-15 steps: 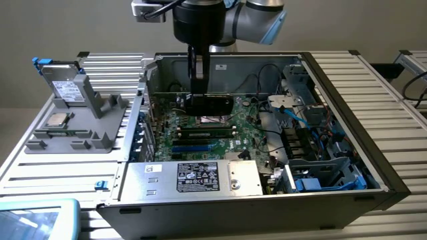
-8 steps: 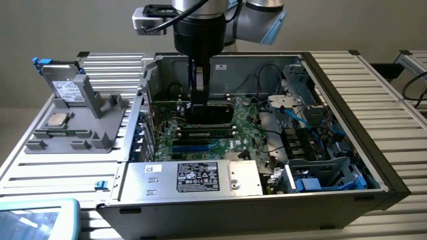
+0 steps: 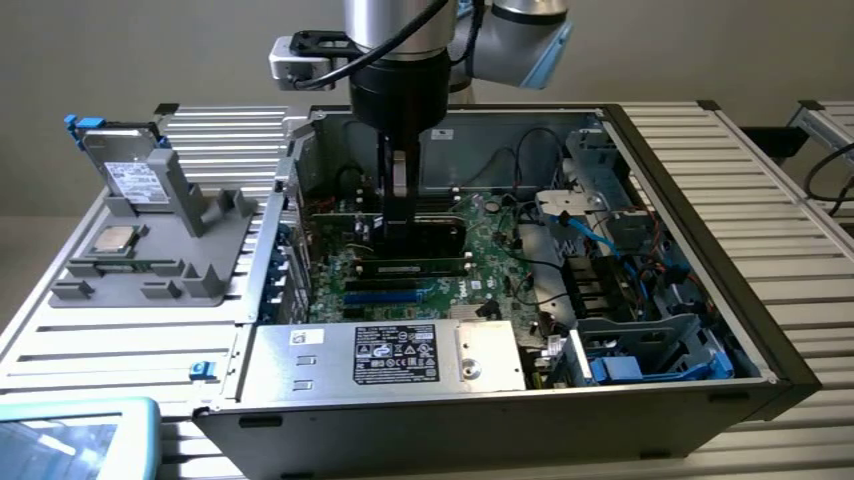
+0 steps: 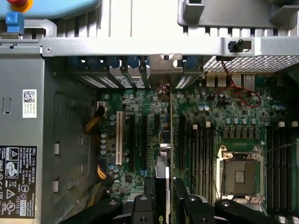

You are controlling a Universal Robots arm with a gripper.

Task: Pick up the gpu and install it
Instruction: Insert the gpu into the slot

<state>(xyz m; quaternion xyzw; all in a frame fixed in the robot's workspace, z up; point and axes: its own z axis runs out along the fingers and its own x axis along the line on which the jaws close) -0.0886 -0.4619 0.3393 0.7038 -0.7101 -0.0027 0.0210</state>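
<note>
A ribbed silver metal table (image 3: 120, 330) carries, at the exterior view's left, a grey plastic fixture (image 3: 174, 250) holding a silver labelled hard drive (image 3: 130, 175). Inside the open dark computer case (image 3: 534, 430), the black gripper (image 3: 400, 222) clamps the gpu (image 3: 438, 236), which stands upright and edge-on over the large green motherboard (image 3: 501, 265).

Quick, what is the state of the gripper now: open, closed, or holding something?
Gripper: closed on the graphics card, which stands on edge at the motherboard.

One gpu (image 3: 430, 236); one motherboard (image 3: 491, 272); one hard drive (image 3: 128, 176); one case (image 3: 695, 165).
</note>
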